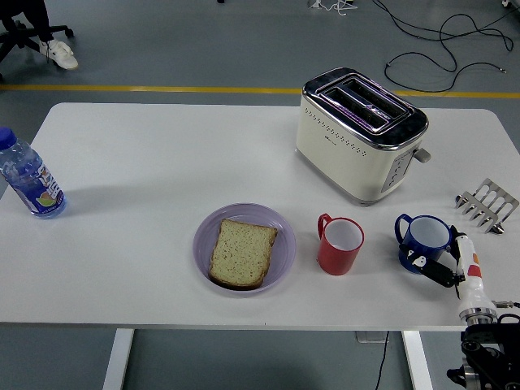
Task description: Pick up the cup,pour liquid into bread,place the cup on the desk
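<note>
A blue cup (426,237) stands at the table's near right, its handle pointing left. My right hand (445,270) comes up from the lower right corner. Its black fingers (431,268) touch the cup's near right side and are closed around it. A red cup (341,244) stands upright left of the blue one, handle to the left. A slice of bread (242,253) lies flat on a purple plate (203,236) left of the red cup. My left arm is out of view.
A cream toaster (360,132) stands behind the cups. A metal toast rack (487,205) sits at the right edge, just behind my hand. A blue water bottle (29,177) stands at the far left edge. A person's shoe shows on the floor at top left.
</note>
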Motion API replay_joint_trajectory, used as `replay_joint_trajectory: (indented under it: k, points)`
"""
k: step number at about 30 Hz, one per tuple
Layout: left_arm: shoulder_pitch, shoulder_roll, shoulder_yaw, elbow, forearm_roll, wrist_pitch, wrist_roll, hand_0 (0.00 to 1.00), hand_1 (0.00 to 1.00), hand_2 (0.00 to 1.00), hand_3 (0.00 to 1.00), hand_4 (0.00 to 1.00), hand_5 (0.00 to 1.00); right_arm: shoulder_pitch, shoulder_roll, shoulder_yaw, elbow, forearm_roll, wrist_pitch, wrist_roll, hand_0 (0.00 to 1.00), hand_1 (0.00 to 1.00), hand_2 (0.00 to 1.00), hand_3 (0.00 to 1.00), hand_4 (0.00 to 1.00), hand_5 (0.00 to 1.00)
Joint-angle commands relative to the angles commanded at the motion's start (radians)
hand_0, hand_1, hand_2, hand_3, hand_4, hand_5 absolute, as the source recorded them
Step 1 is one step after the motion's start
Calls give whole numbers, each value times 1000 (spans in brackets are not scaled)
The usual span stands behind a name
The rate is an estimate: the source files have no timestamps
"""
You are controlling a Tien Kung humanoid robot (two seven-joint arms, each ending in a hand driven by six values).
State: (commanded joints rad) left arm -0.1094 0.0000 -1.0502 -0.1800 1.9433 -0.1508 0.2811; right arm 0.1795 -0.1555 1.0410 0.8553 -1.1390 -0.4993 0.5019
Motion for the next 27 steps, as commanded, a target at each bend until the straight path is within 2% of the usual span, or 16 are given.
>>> replay_joint_trajectory:
  k: [2,3,8,9,14,15,20,21,26,27]
  points:
    - [0,0,1,0,-1,0,0,653,687,704,587,292,896,0,0,2,-1,-10,3,-7,440,426,563,578,687,112]
    - [-1,0,2,0,-2,0,0,653,686,704,588,292,895,0,1,2,-1,-13,4,-8,512,517,629,639,754,161]
    - [-1,0,7,0,-6,1,-1,653,686,704,588,292,895,0,1,16,2,-27,18,-21,512,517,629,639,754,161]
    - [-1,0,7,0,-6,1,-1,652,687,704,588,292,896,0,1,17,2,-30,19,-23,597,619,765,833,836,163]
    - [-2,0,8,0,-5,0,-1,652,687,704,588,292,896,0,0,16,0,-47,17,-38,597,619,765,833,836,163]
    - [-3,0,8,0,-5,0,-1,653,687,705,587,291,895,-1,0,15,0,-49,17,-40,664,670,837,928,878,174]
    - [-3,0,10,0,-11,2,0,653,687,705,587,291,895,-5,-2,17,8,-53,19,-33,664,670,837,928,878,174]
    - [-3,0,11,0,-12,2,0,652,686,703,587,291,895,-6,-2,18,9,-53,19,-32,741,740,901,959,905,167]
    - [-4,0,15,0,-12,1,-1,652,686,703,587,291,895,-16,-6,35,34,-57,13,-25,741,740,901,959,905,167]
    - [-4,0,16,0,-13,0,-1,653,686,704,588,291,896,-18,-7,38,38,-65,7,-26,751,752,906,972,935,160]
